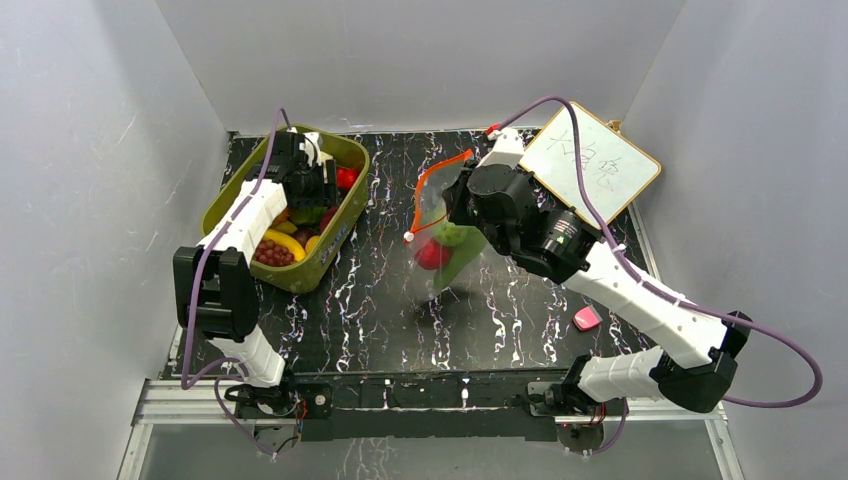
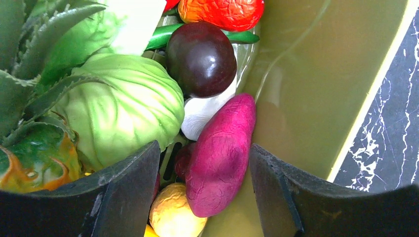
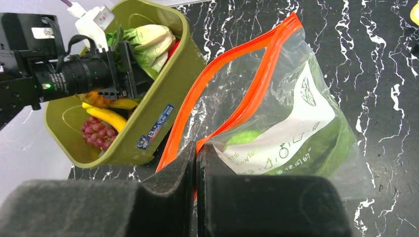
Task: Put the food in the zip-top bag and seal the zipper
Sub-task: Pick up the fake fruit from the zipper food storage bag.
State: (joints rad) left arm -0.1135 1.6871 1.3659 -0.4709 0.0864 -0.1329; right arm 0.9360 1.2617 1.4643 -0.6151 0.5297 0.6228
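The olive tub [image 1: 333, 246] at the left holds the food. My left gripper [image 1: 306, 186] is down inside it and open. Its fingers are above a magenta oblong piece [image 2: 222, 153] without touching it. Beside that lie a pale green cabbage [image 2: 128, 108], a dark round fruit [image 2: 201, 58] and a yellow piece [image 2: 173, 215]. My right gripper [image 3: 196, 150] is shut on the red-orange zipper [image 3: 247, 94] and holds the clear bag [image 3: 296, 123] up with its mouth gaping. A red fruit [image 1: 433, 254] and a green piece [image 1: 452, 234] are in the bag. The slider tab [image 1: 409, 237] hangs at the strip's end.
A white wood-framed board [image 1: 590, 165] leans at the back right behind the right arm. A small pink object [image 1: 587, 319] lies on the black marbled table at the right. Grapes [image 3: 96, 134] and a banana [image 3: 111, 118] sit at the tub's near end. Grey walls enclose three sides.
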